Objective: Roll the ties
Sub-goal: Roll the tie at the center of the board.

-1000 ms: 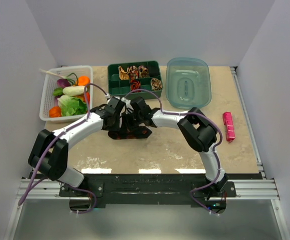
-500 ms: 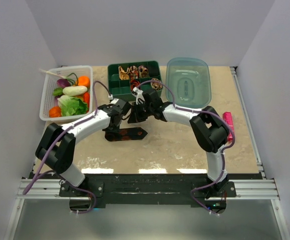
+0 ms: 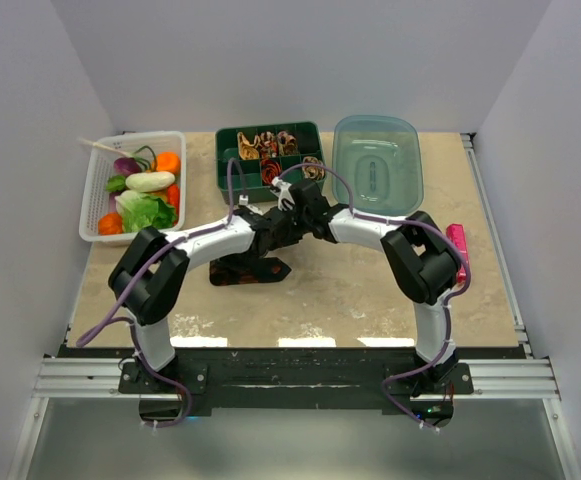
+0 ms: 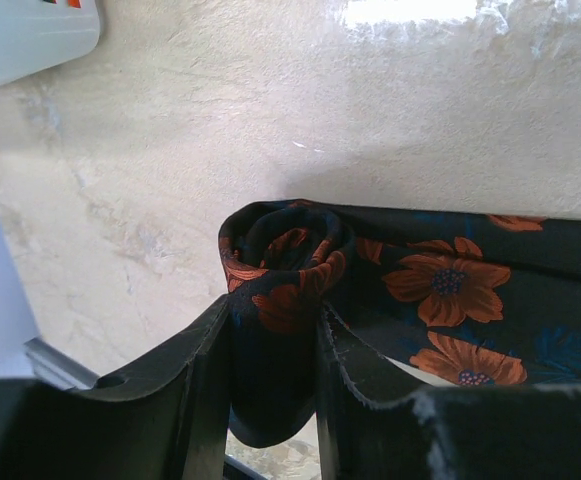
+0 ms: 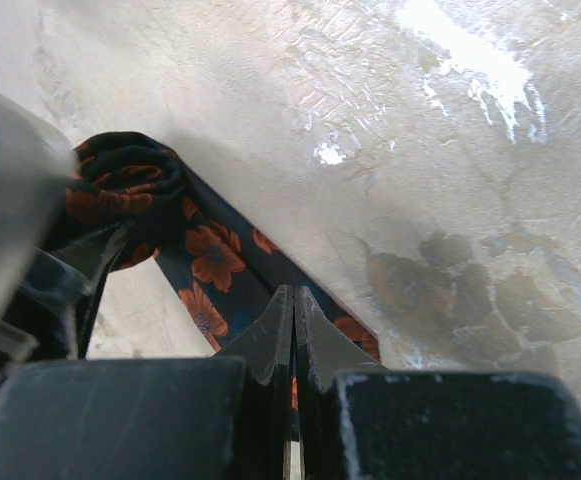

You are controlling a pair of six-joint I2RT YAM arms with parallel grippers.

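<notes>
A long black tie with orange-red flowers [image 3: 242,270] lies partly on the table at centre. Its end is wound into a small coil [image 4: 285,250]. My left gripper [image 4: 275,340] is shut on that coil, with fabric filling the gap between its fingers [image 4: 205,385]. In the top view the left gripper [image 3: 267,240] sits just left of my right gripper [image 3: 288,222]. My right gripper [image 5: 293,305] is shut and empty over the flat band of the tie [image 5: 210,255], a short way from the coil [image 5: 120,185]. Several rolled ties [image 3: 270,143] sit in the green divided tray [image 3: 228,170].
A white basket [image 3: 95,215] of toy vegetables stands at the back left. A clear blue tub [image 3: 377,165] stands right of the green tray. A small pink bar [image 3: 457,252] lies at the right. The marbled tabletop [image 3: 350,290] stretches toward the near edge.
My left gripper has stayed about in place and its elbow has swung in. My right gripper rose and moved back from the table, then held. The tie stays gripped.
</notes>
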